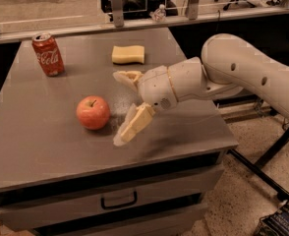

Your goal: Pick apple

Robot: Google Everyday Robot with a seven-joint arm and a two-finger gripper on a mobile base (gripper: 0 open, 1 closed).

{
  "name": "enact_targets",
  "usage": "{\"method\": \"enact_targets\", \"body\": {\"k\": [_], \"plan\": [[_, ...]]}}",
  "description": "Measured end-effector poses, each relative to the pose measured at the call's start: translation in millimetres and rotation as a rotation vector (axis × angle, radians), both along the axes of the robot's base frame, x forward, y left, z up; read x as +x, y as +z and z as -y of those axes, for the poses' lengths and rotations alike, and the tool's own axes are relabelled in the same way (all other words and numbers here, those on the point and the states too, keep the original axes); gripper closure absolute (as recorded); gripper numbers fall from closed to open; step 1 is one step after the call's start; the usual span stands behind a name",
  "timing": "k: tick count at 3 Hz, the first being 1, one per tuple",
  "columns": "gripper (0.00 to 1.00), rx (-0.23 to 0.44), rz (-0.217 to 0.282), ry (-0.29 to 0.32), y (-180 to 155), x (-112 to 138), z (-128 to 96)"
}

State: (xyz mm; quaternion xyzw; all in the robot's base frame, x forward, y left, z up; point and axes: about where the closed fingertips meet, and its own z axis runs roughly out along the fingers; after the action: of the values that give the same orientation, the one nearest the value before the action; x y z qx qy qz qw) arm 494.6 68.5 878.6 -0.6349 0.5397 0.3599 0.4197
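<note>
The pinkish-red apple [93,112] with a short dark stem sits on the grey table top [41,141], left of centre. My gripper [119,107] reaches in from the right, just to the right of the apple and level with it. Its two pale fingers are spread wide apart: one fingertip [122,75] points toward the back, the other [120,139] hangs low near the front. Nothing is between them. The gripper and the apple stand a small gap apart.
A red Coca-Cola can [47,54] stands at the table's back left. A yellow rectangular sponge [128,54] lies at the back centre. The table has drawers [118,200] at its front. The table's right edge is under my arm [243,70].
</note>
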Motion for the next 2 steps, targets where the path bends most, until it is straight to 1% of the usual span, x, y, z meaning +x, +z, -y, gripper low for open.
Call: {"method": "enact_targets", "body": {"k": [1,2], "plan": [[0.00,0.000,-0.027,0.023,-9.0,4.4,-19.0],[0.00,0.004,-0.044,0.036,-16.0,7.2,-30.1]]}}
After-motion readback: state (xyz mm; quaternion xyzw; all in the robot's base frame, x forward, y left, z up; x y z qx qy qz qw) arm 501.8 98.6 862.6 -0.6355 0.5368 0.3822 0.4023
